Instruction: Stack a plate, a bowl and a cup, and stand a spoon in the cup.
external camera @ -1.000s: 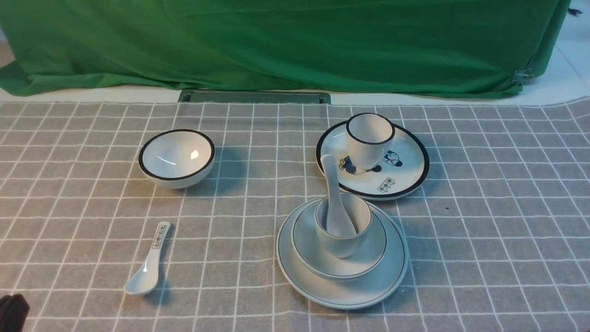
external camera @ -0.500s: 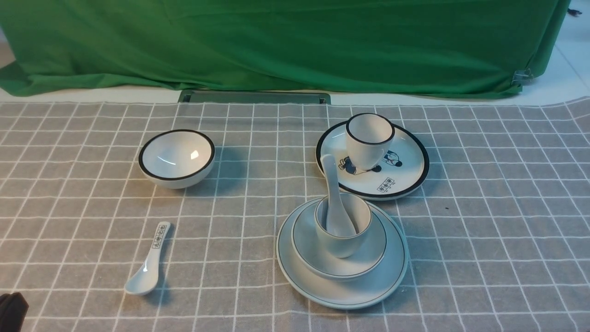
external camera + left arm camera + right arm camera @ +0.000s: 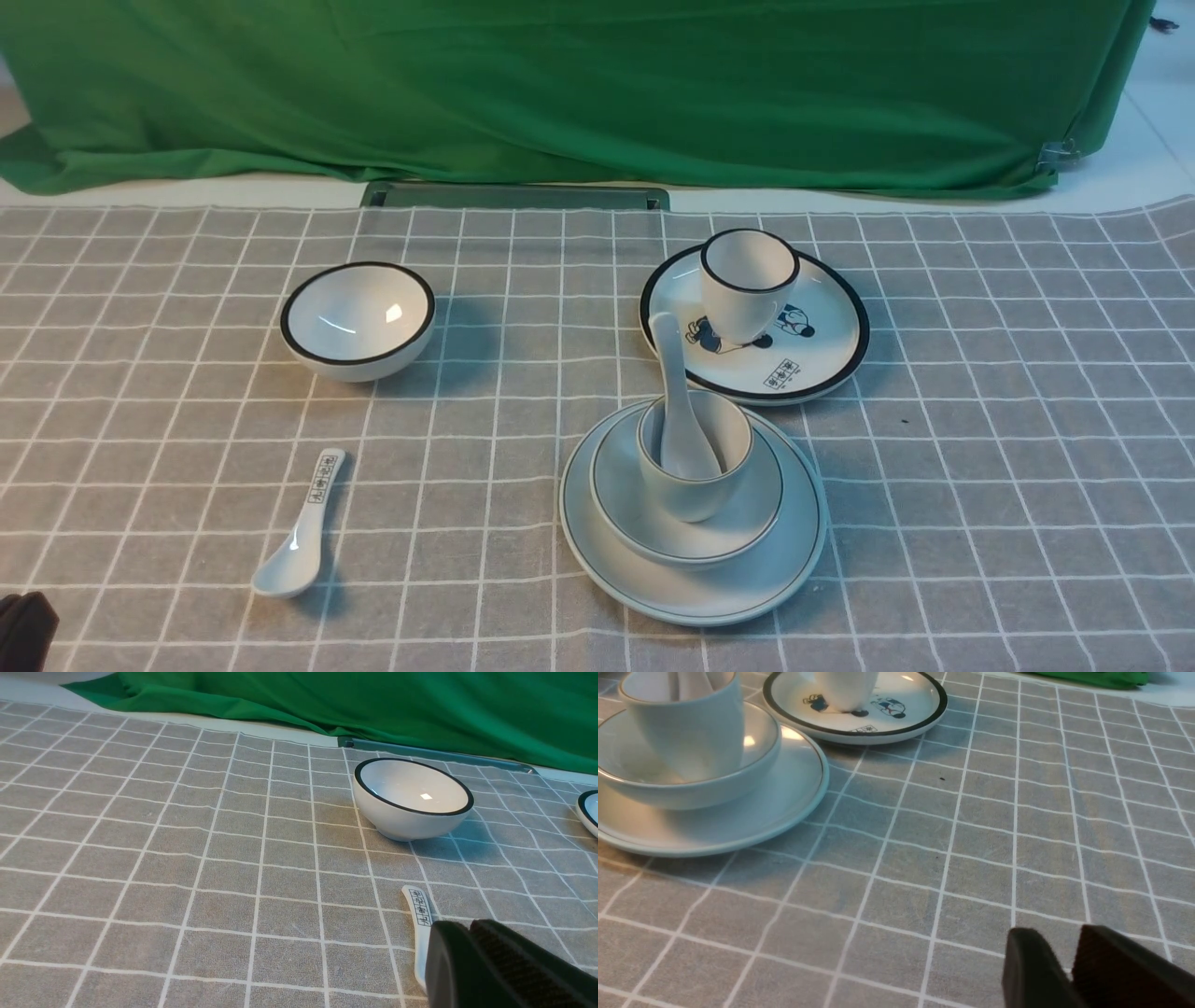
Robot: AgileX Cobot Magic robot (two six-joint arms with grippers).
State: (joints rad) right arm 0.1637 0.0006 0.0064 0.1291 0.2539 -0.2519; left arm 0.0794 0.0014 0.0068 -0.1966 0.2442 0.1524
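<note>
The white plate (image 3: 747,588) lies near the table's front, right of centre. On it sits the shallow bowl (image 3: 747,504), and in the bowl stands the cup (image 3: 695,485). The plain white spoon (image 3: 674,392) stands in the cup, its handle leaning up and back. The right wrist view shows the same plate (image 3: 784,798), bowl (image 3: 752,760) and cup (image 3: 691,723) some way off from my right gripper (image 3: 1057,938), which is open and holds nothing. My left gripper (image 3: 467,926) is shut and empty, low over the cloth at the front left, beside a printed spoon.
A black-rimmed bowl (image 3: 358,319) sits at the back left. The spoon with printed characters (image 3: 301,537) lies at the front left. A black-rimmed cup (image 3: 747,285) stands on a cartoon plate (image 3: 803,359) just behind the stack. Green cloth (image 3: 597,84) hangs at the back.
</note>
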